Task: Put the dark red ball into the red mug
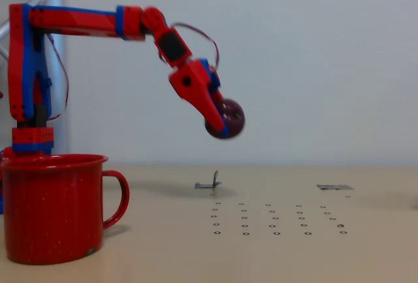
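— Holding anything?
— Yes, my gripper [222,121] is clamped on the dark red ball [228,118], lifted high above the table [274,257] so it should clear the rim.
— The red mug [52,208]?
— At the table's front-left corner, upright.
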Controlling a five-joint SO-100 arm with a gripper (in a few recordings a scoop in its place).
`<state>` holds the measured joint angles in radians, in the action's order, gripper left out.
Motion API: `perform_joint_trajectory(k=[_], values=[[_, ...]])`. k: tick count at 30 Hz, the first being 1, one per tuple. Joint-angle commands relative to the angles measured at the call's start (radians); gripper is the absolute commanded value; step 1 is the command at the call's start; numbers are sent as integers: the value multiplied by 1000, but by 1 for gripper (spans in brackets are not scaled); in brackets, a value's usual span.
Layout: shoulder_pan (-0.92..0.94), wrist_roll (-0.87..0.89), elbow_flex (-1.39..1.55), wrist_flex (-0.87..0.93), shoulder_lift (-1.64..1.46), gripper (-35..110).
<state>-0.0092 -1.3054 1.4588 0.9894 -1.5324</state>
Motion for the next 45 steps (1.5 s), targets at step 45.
perform_joint_trajectory(k=[45], values=[[988, -207, 460, 364, -805, 23]])
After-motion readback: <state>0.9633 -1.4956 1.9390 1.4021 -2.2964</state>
